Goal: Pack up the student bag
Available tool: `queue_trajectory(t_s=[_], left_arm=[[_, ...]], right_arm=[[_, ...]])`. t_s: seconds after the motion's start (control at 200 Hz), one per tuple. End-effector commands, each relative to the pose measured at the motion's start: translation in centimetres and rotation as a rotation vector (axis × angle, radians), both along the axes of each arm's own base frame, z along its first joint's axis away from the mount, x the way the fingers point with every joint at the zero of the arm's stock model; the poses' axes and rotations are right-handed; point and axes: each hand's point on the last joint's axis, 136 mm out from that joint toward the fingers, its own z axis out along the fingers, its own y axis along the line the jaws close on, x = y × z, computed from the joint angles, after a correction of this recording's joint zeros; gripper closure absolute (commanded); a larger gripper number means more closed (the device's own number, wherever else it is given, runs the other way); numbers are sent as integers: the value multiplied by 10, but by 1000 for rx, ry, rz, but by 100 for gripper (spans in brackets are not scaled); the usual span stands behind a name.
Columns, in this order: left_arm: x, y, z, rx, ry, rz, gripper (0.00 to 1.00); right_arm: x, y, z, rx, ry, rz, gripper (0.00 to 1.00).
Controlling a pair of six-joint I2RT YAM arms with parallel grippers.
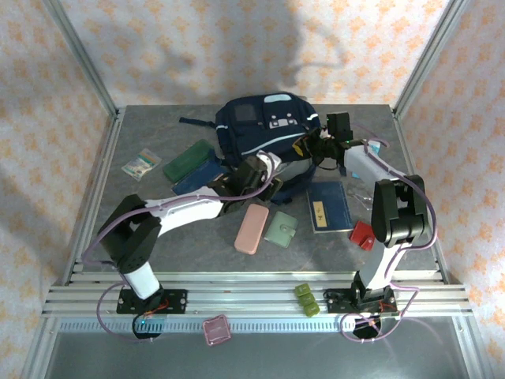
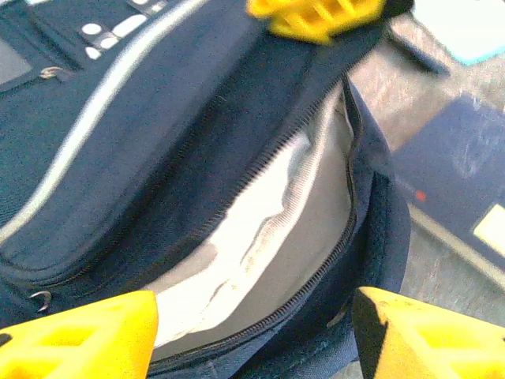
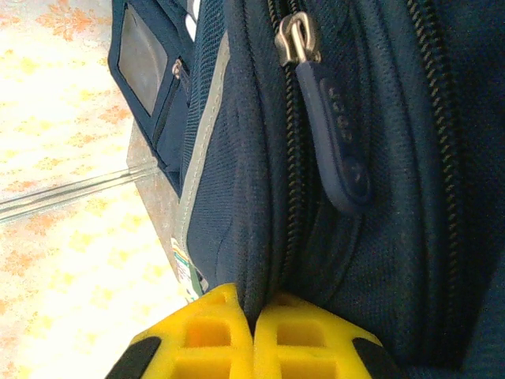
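The student bag (image 1: 264, 118) lies at the back middle of the table, navy with a white stripe. Its main zip is open and shows a light-grey lining (image 2: 268, 237). My left gripper (image 1: 256, 170) hovers just before that opening; its yellow fingers (image 2: 79, 335) stand wide apart, open, with nothing between them. My right gripper (image 1: 316, 146) is at the bag's right side, shut on a fold of the bag's fabric edge (image 3: 264, 260) beside a zip pull (image 3: 335, 134). The right gripper's yellow fingertips (image 2: 316, 12) hold up the upper lip of the opening.
In front of the bag lie a pink case (image 1: 252, 227), a green wallet (image 1: 281, 229), a navy booklet (image 1: 329, 205) and a red item (image 1: 362, 235). A green pouch (image 1: 188, 160) and a small packet (image 1: 140, 164) lie to the left. Metal rails (image 1: 237, 300) run along the near edge.
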Motion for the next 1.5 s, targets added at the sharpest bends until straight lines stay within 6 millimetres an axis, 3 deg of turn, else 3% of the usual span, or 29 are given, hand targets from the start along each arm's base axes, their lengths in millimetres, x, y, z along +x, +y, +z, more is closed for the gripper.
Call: queue_trajectory(t_s=[0.0, 0.19, 0.22, 0.305, 0.39, 0.45, 0.486, 0.626, 0.751, 0.796, 0.816, 0.921, 1.061, 1.281, 1.412, 1.497], left_arm=[[21, -12, 12, 74, -89, -38, 33], [53, -13, 6, 165, -143, 49, 34], [58, -12, -7, 193, -136, 63, 35], [68, -10, -11, 216, -159, 104, 40], [76, -9, -15, 240, -159, 124, 60], [80, -9, -15, 256, -157, 138, 89], [82, -7, -14, 261, -156, 152, 100], [88, 9, 8, 236, -180, 216, 100], [90, 25, 36, 164, -188, 253, 100], [91, 30, 36, 159, -180, 260, 100], [91, 34, 53, 137, -201, 268, 100], [95, 43, 69, 110, -201, 285, 100], [101, 45, 85, 71, -205, 286, 100], [103, 36, 81, 48, -177, 271, 100], [96, 24, 61, 31, -111, 236, 100], [86, 19, 48, 34, -78, 239, 84]], right_arm=[[11, 9, 62, 60, -184, 31, 100], [6, 13, 66, 83, -184, 49, 100], [5, 14, 67, 86, -185, 53, 100], [2, 15, 71, 93, -189, 61, 100], [0, 16, 77, 96, -203, 69, 100], [-2, 16, 80, 97, -211, 76, 100], [-3, 16, 80, 93, -214, 80, 100], [-9, 12, 70, 40, -200, 107, 98], [-17, 5, 59, -36, -198, 124, 78], [-20, 2, 58, -57, -207, 130, 73], [-21, 0, 58, -68, -209, 128, 71], [-28, -14, 58, -126, -227, 98, 57], [-40, -33, 70, -171, -281, 48, 51], [-58, -48, 63, -228, -263, 26, 52], [-72, -69, 46, -317, -227, -43, 52], [-85, -80, 31, -368, -224, -73, 51]])
